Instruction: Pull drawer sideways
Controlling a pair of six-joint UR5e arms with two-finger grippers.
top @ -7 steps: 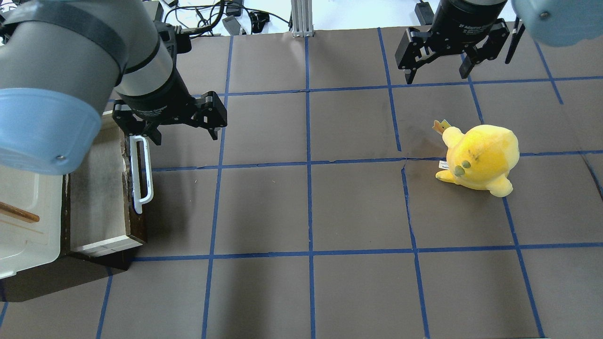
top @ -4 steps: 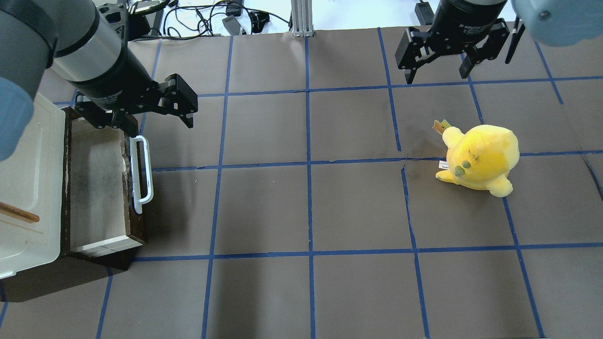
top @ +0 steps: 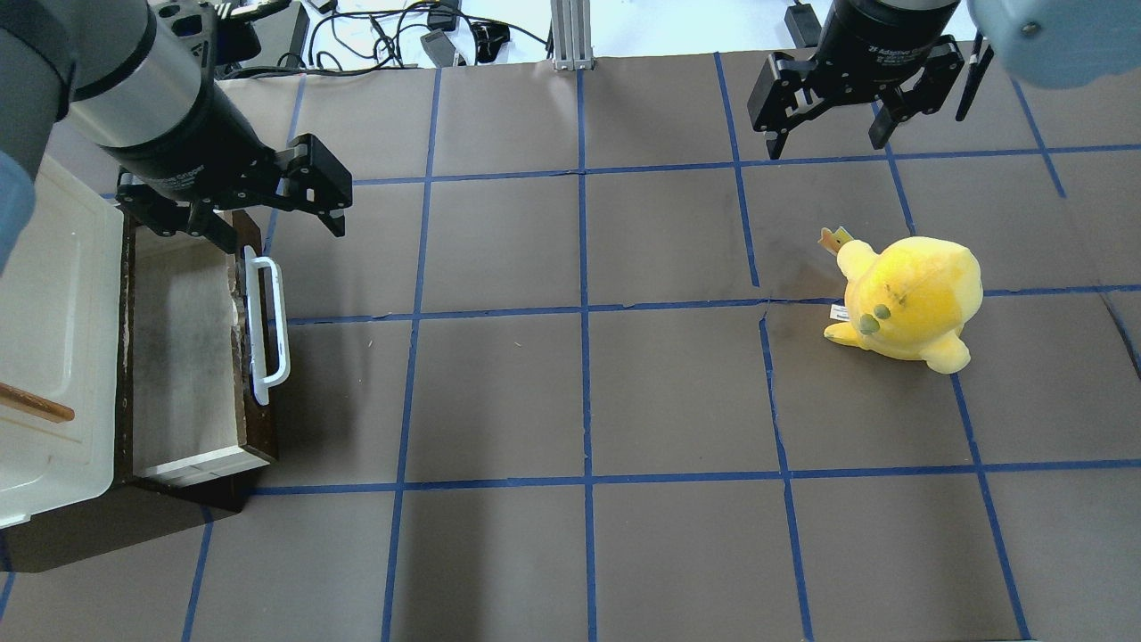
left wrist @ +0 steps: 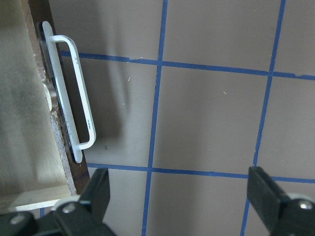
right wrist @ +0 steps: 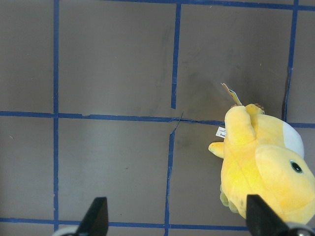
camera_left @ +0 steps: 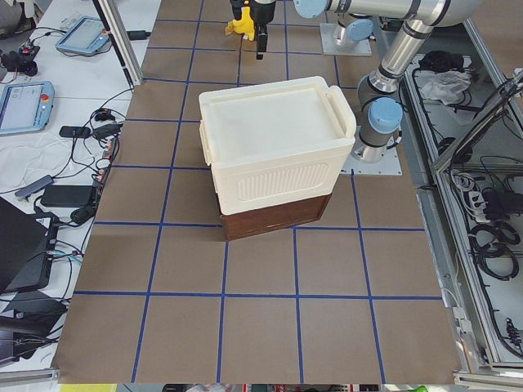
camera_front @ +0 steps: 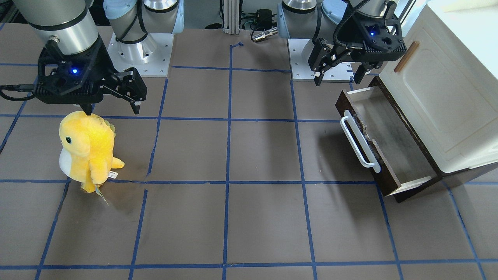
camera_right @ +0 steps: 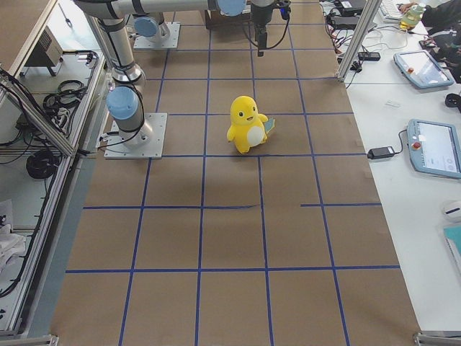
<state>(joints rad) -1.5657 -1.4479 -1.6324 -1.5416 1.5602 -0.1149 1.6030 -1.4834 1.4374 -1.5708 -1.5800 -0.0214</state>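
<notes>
Dark brown wooden drawer point(top: 183, 357) with long white bar handle point(top: 267, 330) sits open at the overhead frame's left; left gripper point(top: 281, 234) above, right gripper point(top: 824, 147) upper right, both jaws wide, empty. Pull seems done; retreat next.

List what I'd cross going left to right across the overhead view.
In order: cream cabinet → drawer → white bar handle → yellow plush toy. The left gripper overlaps the drawer and handle, and the right gripper overlaps the toy, so neither is placed.
</notes>
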